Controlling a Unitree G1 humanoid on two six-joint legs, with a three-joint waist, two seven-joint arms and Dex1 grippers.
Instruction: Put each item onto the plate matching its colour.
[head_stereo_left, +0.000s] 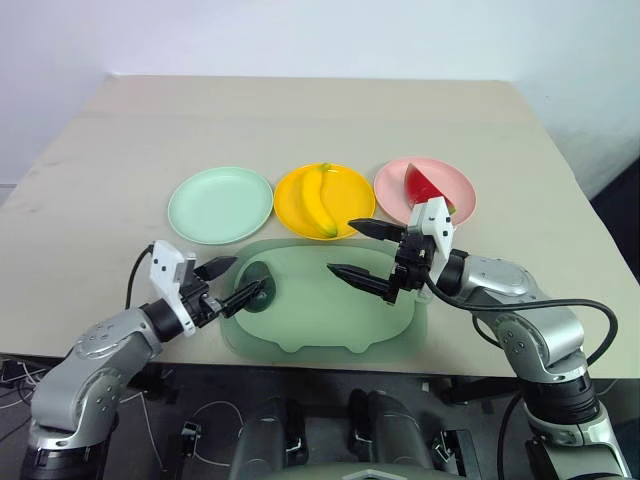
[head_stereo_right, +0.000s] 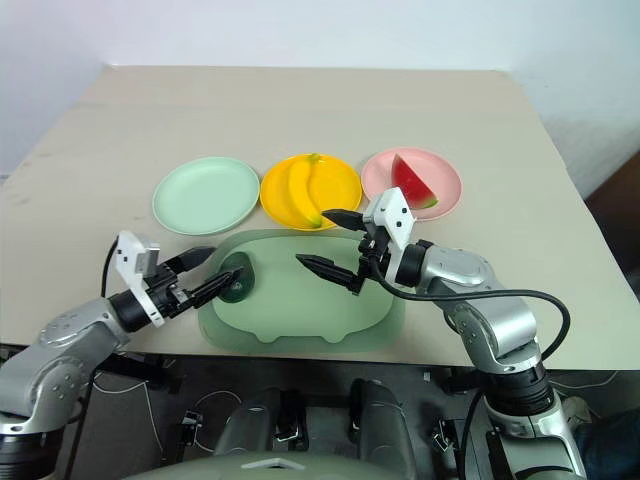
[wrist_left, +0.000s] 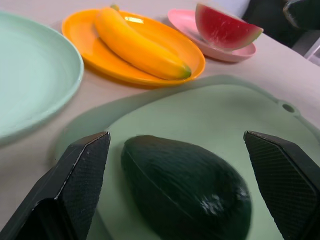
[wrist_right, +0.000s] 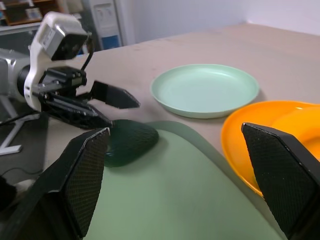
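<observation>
On the pale green tray (head_stereo_left: 330, 325), left end, lies the avocado (wrist_left: 187, 187), last item unsorted. Left gripper (head_stereo_left: 234, 283) straddles it, jaws wide, nothing held; right gripper (head_stereo_left: 362, 250) hovers over the tray, also spread and empty. Next, I'd say: close on the avocado, lift, carry to the mint green plate (head_stereo_left: 220, 204).

Count: three plates, three foods. Banana (head_stereo_left: 320, 198) on yellow plate (head_stereo_left: 355, 190), watermelon wedge (head_stereo_left: 424, 188) on pink plate (head_stereo_left: 455, 180).

Avocado (wrist_left: 187, 192) dark green, glossy, between black cross-hatched fingers (wrist_left: 82, 172) of left gripper (head_stereo_left: 232, 284). Tray (head_stereo_left: 330, 315) beneath pale green. Beyond gripper: mint green plate (head_stereo_left: 220, 205); yellow plate (head_stereo_left: 324, 200) with yellow banana (head_stereo_left: 318, 199), tips greenish; pink plate (head_stereo_left: 424, 190) with red watermelon wedge (head_stereo_left: 424, 186), rind green. Table (head_stereo_left: 300, 120) beige.
</observation>
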